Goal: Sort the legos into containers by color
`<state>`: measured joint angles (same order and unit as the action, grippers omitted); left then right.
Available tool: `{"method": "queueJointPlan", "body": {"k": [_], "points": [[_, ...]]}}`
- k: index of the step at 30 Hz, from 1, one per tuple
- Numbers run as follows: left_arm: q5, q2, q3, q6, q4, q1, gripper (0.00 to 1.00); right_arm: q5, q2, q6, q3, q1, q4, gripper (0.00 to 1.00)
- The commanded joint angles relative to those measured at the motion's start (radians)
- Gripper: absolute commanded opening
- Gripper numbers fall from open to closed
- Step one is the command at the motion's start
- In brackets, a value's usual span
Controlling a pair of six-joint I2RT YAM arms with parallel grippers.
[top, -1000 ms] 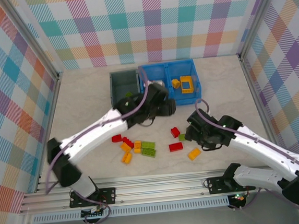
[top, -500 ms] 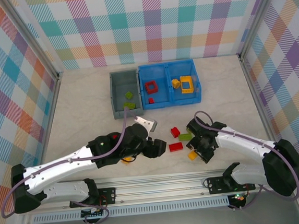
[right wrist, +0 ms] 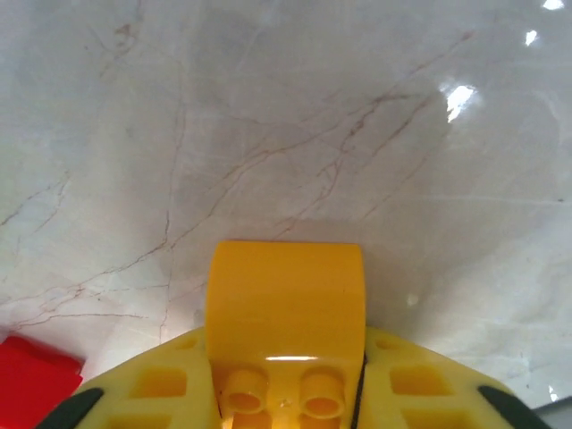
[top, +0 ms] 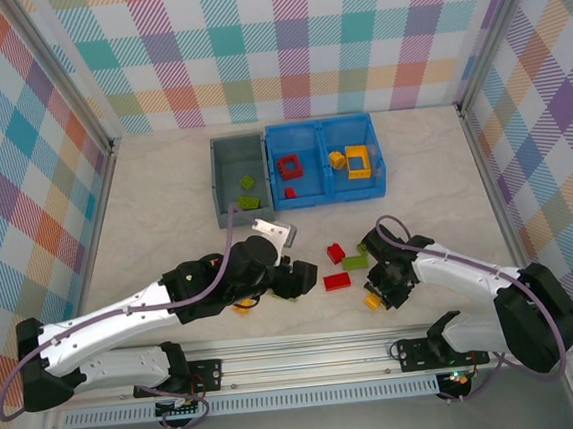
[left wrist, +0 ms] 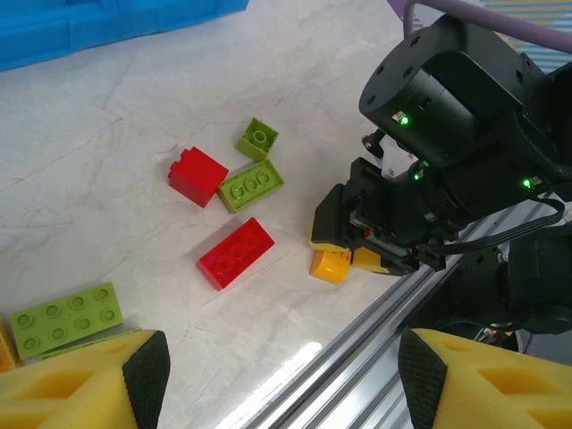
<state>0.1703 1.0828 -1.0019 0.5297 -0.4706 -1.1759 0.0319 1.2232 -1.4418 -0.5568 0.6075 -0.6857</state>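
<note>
Legos (top: 337,280) lie scattered near the front edge of the table (top: 167,225). The right gripper (top: 378,295) is clamped on a yellow brick (right wrist: 284,295) resting there, likely bound for the blue bin (top: 327,198) at the back. The left gripper (top: 305,276) hangs spread wide near a red brick (left wrist: 236,253), probably its pick.

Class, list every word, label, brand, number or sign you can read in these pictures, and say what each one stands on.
No text can be read.
Studs of the orange-yellow brick between the fingers of the right gripper: any embossing is too blurred to read.
Blue bin and grey bin: no label visible.
Right arm's wrist housing: green lights, no legible lettering.
</note>
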Motion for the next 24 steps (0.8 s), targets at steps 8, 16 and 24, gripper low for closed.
{"method": "queueJointPlan", "body": {"k": [8, 16, 24], "points": [[0.134, 0.058, -0.173, -0.025, -0.014, -0.011, 0.7, -0.174, -0.021, 0.46, -0.363, -0.111, -0.058, 0.26], [0.268, 0.175, -0.242, -0.001, -0.051, -0.011, 0.7, -0.025, 0.421, 0.756, -0.787, -0.279, 0.066, 0.25], [0.268, 0.177, -0.192, 0.053, -0.082, -0.011, 0.69, 0.1, 0.757, 0.823, -1.048, -0.356, 0.044, 0.26]]}}
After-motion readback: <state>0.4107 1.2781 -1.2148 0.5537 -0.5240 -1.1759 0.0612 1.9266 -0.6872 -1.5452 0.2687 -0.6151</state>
